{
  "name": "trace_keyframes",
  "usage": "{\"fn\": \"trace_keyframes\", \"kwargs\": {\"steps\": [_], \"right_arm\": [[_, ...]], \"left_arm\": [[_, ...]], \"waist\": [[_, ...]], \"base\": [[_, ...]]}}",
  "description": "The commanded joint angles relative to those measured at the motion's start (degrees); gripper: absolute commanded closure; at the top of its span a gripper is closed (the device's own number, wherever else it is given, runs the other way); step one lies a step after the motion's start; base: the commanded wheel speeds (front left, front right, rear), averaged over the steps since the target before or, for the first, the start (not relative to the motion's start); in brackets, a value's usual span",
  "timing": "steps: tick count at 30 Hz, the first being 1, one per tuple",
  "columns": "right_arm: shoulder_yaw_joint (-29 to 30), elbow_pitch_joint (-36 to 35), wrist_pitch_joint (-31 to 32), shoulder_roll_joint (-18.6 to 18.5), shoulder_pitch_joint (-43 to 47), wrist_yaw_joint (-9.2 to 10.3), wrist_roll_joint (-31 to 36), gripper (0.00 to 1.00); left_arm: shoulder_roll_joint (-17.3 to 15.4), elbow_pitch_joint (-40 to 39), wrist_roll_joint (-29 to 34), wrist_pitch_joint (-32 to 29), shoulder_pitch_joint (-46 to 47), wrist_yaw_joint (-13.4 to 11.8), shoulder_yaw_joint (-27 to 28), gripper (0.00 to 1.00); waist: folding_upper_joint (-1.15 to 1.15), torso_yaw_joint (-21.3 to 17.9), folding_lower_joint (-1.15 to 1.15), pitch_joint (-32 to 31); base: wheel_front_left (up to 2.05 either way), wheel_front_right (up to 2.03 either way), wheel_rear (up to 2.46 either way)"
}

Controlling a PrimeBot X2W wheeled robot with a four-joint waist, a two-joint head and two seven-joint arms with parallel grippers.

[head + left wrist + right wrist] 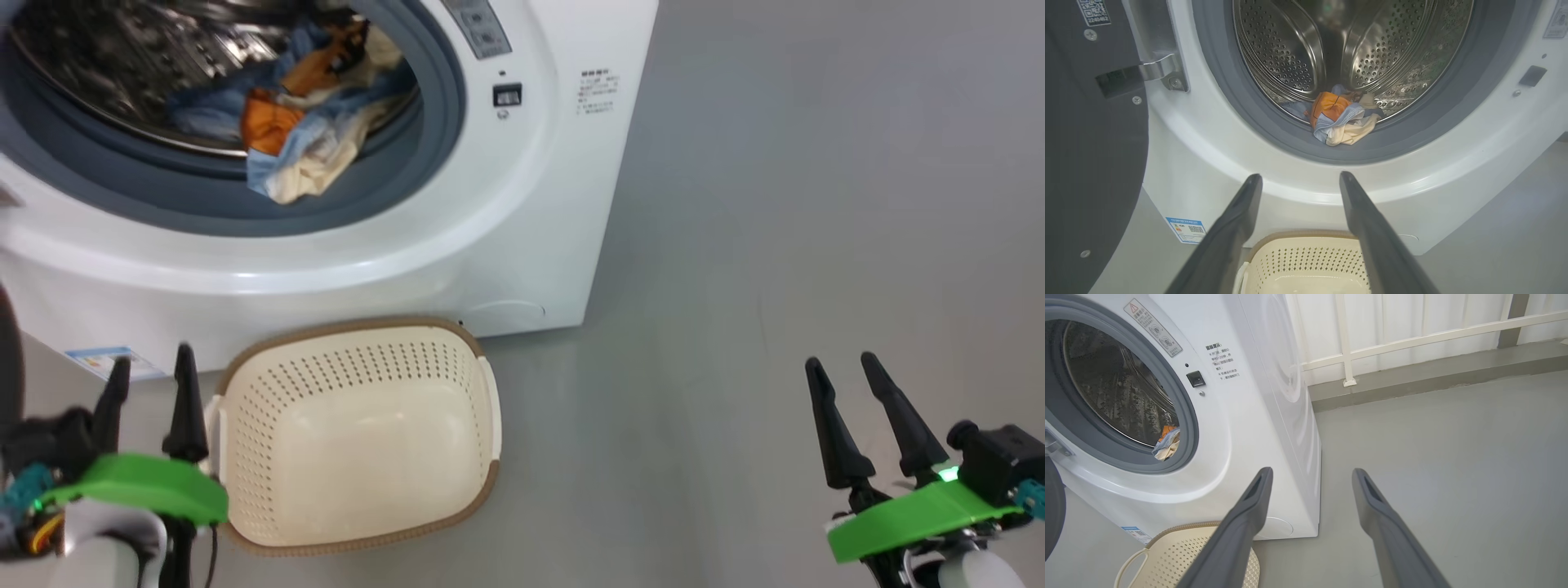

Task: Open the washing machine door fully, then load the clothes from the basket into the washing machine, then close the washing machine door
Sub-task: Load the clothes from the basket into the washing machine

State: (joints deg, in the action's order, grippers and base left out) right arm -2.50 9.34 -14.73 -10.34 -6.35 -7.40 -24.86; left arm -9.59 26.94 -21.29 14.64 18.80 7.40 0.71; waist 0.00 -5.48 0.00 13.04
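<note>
Black-rimmed door: stands wide, left of the left pincer, hung on a steel hinge. Judged heavy, rigid and glossy, so probably slick. Better pushed flat near the edge far from the hinge than pinched.

Clothes: blue, orange and cream bundle ahead of and above the left pincer, at the front of the drum. A cream fold lies out over the grey seal. Judged light, soft and floppy. That fold could get trapped when the door shuts, so take it by its loose edge and tuck it deeper.

Basket: cream plastic, bottom bare, just right of the left pincer. Light and stiff.

Left pincer: fingers spread wide, holding nothing.

Right pincer: fingers spread wide, holding nothing, well off to the right. The washing machine stands ahead to its left.

Floor: grey, smooth, matte. White railing beyond the right pincer.
</note>
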Motion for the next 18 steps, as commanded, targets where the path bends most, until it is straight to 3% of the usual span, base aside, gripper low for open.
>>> {"fn": "trace_keyframes", "kwargs": {"steps": [1,18], "right_arm": [[-0.57,-1.19,-0.27,-1.08,1.08,-0.09,-0.55,0.0],[0.61,-0.91,-0.27,-2.73,9.46,-0.09,-1.57,0.0]], "left_arm": [[-1.37,-2.04,0.88,0.36,-1.17,0.09,2.16,0.0],[0.56,-10.94,2.02,0.36,-17.25,0.09,4.79,0.0]], "waist": [[0.0,1.29,0.0,-2.62],[0.0,2.43,0.0,-11.2]], "base": [[0.0,0.0,0.0],[0.0,0.0,0.0]]}}
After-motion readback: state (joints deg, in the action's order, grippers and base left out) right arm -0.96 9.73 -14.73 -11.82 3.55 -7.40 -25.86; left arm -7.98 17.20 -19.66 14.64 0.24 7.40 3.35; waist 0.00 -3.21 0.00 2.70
